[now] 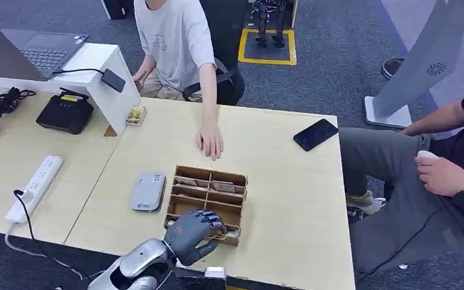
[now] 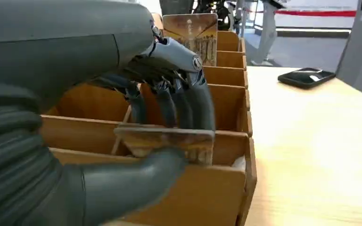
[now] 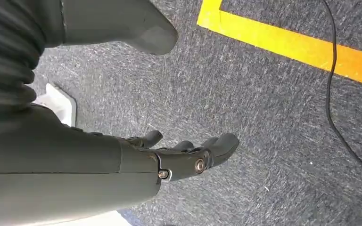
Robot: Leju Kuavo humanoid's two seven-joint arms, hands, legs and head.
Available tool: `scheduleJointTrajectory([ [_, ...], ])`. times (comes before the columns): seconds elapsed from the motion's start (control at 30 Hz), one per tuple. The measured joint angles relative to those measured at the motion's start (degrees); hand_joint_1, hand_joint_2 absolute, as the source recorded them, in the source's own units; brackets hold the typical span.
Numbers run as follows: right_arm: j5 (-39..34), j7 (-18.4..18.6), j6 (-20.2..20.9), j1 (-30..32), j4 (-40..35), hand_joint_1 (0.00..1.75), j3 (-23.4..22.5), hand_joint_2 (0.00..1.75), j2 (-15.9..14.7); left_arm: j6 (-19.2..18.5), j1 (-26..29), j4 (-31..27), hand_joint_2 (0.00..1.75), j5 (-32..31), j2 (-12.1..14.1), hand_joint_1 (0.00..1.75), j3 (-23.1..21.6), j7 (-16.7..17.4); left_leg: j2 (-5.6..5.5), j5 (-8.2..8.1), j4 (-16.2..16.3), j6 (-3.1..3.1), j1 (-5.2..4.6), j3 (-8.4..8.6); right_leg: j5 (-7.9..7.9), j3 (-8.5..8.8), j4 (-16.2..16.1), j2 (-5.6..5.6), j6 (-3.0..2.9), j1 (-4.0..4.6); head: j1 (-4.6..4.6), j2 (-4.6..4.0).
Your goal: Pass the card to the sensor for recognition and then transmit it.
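one card [image 2: 169, 141] is pinched in the left hand [image 1: 194, 234], thumb under it and the darker fingers [image 2: 188, 106] curled over its upper edge; it sits at the near row of the wooden card box [image 1: 234, 181], its long axis running along the box's dividers, its flat face roughly upright, just over the near compartment's rim. the wrist view shows a second card [image 2: 192, 33] standing upright in a far compartment of the same box, printed face toward the camera; in the head view two cards [image 1: 222, 186] appear to lie in the far rows. just left of the box lies one grey card reader [image 1: 148, 191], flat on the table [image 1: 278, 181]. beyond the box a person's hand [image 1: 210, 142] rests palm-down on the table, and to the box's far right lies one black phone [image 1: 315, 134]. further left of the box are one white power strip [image 1: 36, 187] and one black desk device [image 1: 65, 112]. a second person sits to the right of the table, one hand [image 1: 441, 174] around a small white object. the right hand [image 3: 188, 153] hangs over grey carpet [image 3: 264, 117] with a yellow floor line [image 3: 287, 44], fingers loosely apart, holding nothing.
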Motion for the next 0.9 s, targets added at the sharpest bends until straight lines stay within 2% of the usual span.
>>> scheduleJointTrajectory([
  [0.9, 0.0, -0.2, 0.0, 0.3, -0.6, 0.0, -0.2, 1.75, 0.0, 0.0, 0.0, 0.0, 1.75, 0.3, 0.0, 1.75, 0.0, -0.1, 0.0, 0.0, 0.0, 0.0, 0.0, 0.0, 0.0, 0.0, 0.0, 0.0, 0.0, 0.0, 0.0, 0.0],
])
